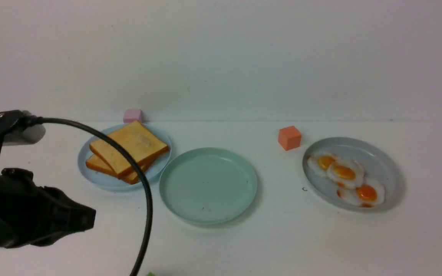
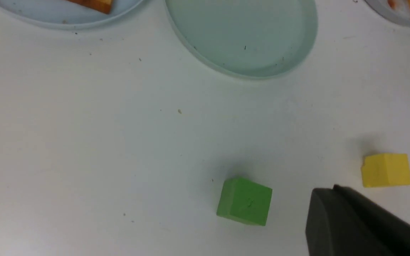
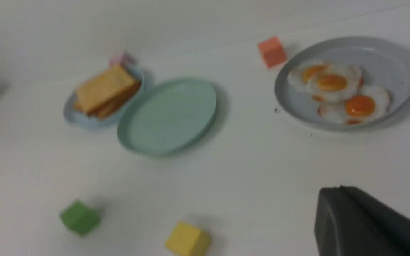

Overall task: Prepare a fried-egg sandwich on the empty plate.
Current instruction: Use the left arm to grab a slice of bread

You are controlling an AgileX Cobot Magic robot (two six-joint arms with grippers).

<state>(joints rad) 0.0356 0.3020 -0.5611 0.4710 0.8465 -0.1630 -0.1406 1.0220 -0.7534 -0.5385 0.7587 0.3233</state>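
Two golden toast slices [image 1: 129, 147] lie stacked on the light blue plate [image 1: 90, 174]. The mint-green empty plate [image 1: 208, 186] sits just right of it with nothing on it. Three fried eggs [image 1: 343, 171] overlap on the grey plate [image 1: 382, 157] at the right. My left arm [image 1: 33, 211] hangs low at the near left, short of the plates. Its left gripper [image 2: 327, 193] is shut and holds nothing, hovering over bare table left of two cubes. The right gripper [image 3: 333, 192] is shut and holds nothing, on the near side of the grey plate [image 3: 397, 60]. The right arm is out of the front view.
An orange cube [image 1: 289, 137] stands between the mint and grey plates, a pink cube [image 1: 133, 115] behind the toast. A green cube [image 2: 245, 202] and a yellow cube [image 2: 386, 170] lie near the table's front. A black cable [image 1: 144, 191] arcs in front of the blue plate.
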